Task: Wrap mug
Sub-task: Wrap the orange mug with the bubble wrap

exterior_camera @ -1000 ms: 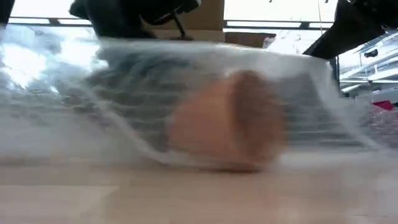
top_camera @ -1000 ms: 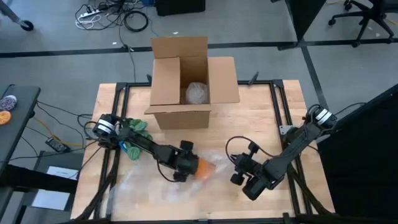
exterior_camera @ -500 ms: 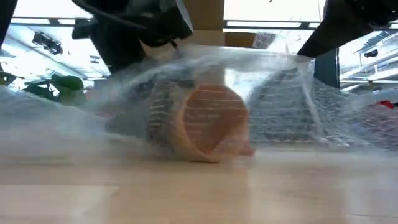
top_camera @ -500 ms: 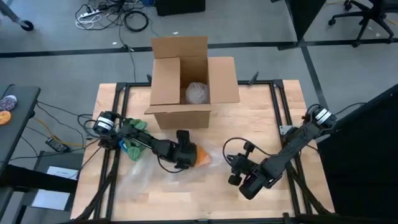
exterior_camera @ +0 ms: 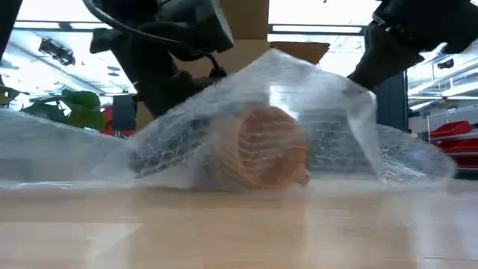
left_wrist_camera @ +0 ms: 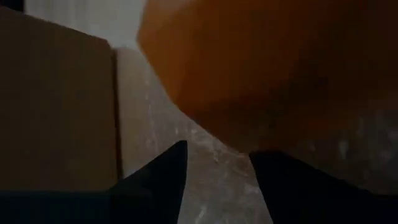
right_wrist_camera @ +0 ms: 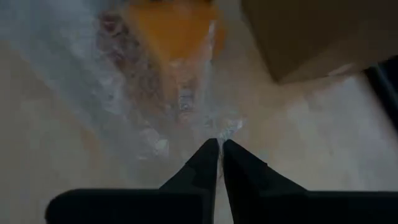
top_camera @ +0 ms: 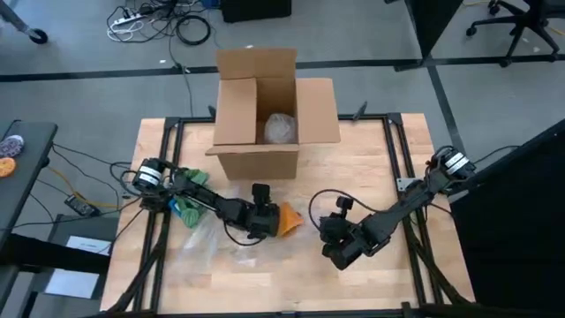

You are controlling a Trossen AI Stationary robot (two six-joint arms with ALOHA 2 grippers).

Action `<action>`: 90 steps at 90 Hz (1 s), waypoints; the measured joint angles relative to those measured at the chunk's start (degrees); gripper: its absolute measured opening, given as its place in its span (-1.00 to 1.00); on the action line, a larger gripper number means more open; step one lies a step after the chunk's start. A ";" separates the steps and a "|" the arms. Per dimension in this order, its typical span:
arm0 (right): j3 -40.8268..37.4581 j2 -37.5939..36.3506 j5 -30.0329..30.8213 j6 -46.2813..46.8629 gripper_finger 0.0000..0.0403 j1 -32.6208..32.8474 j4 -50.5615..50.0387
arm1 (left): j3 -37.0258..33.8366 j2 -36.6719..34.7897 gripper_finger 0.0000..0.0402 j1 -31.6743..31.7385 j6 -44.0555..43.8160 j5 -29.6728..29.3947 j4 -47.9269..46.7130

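An orange mug lies on its side at the table's middle, its mouth toward the near edge in the low view. A clear bubble wrap sheet lies under it and rises over it like a tent. My left gripper is just left of the mug, open, with its fingertips close under the mug's side. My right gripper is to the mug's right, shut on the wrap. My left gripper comes level from the table's left, its open fingers right at the mug's side; whether they touch the mug or only the wrap, I cannot tell. My right gripper pinches an edge of the bubble wrap between its two fingertips, slanting down from the table's right. The wrap runs from them up over the mug, drawn fairly taut.
An open cardboard box stands at the far middle, with a wrapped bundle inside. A green and blue object lies at the left edge beside the left arm. Bare wood lies along the near edge and at the right.
My left gripper and the mug have gone toward the far edge. My right gripper has moved left and toward the far edge with the wrap's edge. The wrap, loose and spread before, now stands peaked over the mug.
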 joint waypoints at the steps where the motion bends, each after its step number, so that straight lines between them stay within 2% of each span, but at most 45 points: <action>1: 0.00 0.00 -0.39 -0.43 -0.98 0.00 0.00 | 0.19 -0.01 -0.16 -0.11 -0.01 0.04 -0.72; 20: 0.00 -0.43 -6.37 -3.87 -0.75 0.63 2.59 | 4.92 0.04 -0.16 -2.67 -0.09 1.22 -11.84; 40: 0.02 -0.46 -6.60 -3.98 -0.50 0.66 4.37 | 10.61 0.04 -0.16 -4.00 0.20 1.15 -15.04; 58: 0.02 -0.14 -6.42 -4.90 -0.43 0.33 5.41 | 11.05 0.02 -0.16 -3.96 -0.02 2.54 -14.76; 68: -0.31 -0.02 -6.05 -10.54 -0.43 -0.71 6.58 | 10.36 0.02 -0.16 -3.99 -0.05 5.05 -12.28; 84: -5.15 -0.02 -5.88 -27.73 -0.43 -3.07 16.85 | 9.47 0.02 -0.16 -4.03 -0.02 6.41 -9.78; 90: -7.63 -0.01 -2.54 -32.34 -0.43 -3.88 21.34 | 9.44 0.02 -0.16 -4.03 0.00 6.49 -9.63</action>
